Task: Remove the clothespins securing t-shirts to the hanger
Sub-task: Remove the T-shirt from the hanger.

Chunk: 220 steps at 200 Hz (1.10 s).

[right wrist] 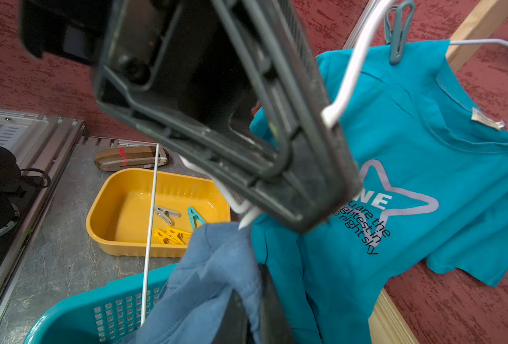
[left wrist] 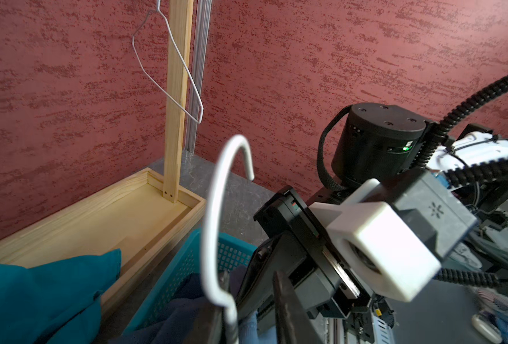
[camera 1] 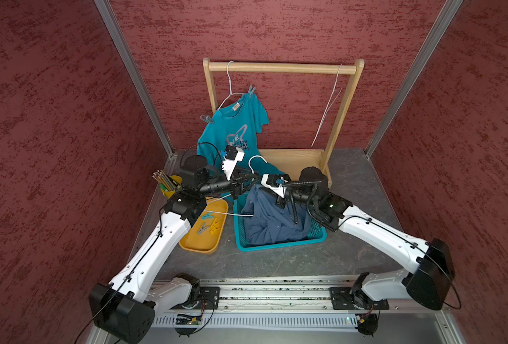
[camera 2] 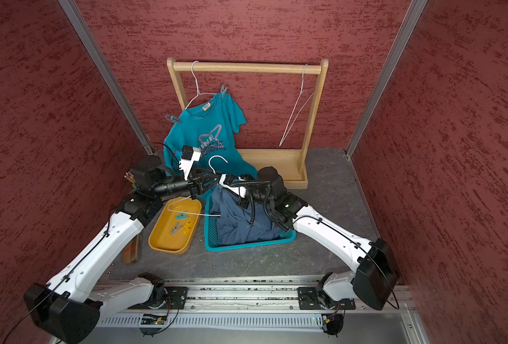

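The teal t-shirt hangs on a wire hanger from the wooden rack. Two grey-blue clothespins clip it there. Over the teal basket, my left gripper stands round the neck of a loose white hanger. The wire lies against one finger, with a gap to the other. My right gripper is shut on a fold of the slate blue t-shirt, which trails into the basket. Dark navy cloth lies under it.
A yellow tray left of the basket holds several loose clothespins. A yellow cup of pencils stands behind my left arm. A bare hanger hangs at the rack's right end. A checked case lies by the left edge.
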### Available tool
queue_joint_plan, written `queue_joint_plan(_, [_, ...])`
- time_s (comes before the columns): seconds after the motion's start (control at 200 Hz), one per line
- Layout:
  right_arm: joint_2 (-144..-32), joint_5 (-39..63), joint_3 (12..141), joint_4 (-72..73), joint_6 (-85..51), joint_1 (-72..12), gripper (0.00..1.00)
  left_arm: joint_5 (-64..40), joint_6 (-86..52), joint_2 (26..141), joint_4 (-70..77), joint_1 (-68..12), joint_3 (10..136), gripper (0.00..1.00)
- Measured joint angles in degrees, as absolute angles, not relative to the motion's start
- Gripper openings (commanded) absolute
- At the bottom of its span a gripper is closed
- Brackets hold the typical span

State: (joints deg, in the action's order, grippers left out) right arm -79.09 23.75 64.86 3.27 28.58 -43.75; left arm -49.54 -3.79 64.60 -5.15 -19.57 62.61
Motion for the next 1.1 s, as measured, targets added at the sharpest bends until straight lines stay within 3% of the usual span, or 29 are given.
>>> queue_joint_plan(0.02, [-79.09,23.77,64.86,3.27,28.58,-43.75,0.00,-49.36,-3.99,64.60,-5.30,-19.55,62.59,0.00])
queue_joint_plan(0.321, [-78.85,22.76,64.71,3.99,28.53,-44.40,0.06,-46.41,-0.25,61.95,-8.47,-19.70,62.59,0.00])
queue_joint_plan(0.581, [-77.62,19.81,63.53,4.97,28.73,-44.64,0.26,-43.18,3.40,58.92,-12.93,-20.32,64.12,0.00])
queue_joint_plan(1.102, [-73.43,12.21,56.34,3.44,29.19,-44.47,0.29,-37.54,11.86,55.88,-24.73,-20.56,71.83,0.00])
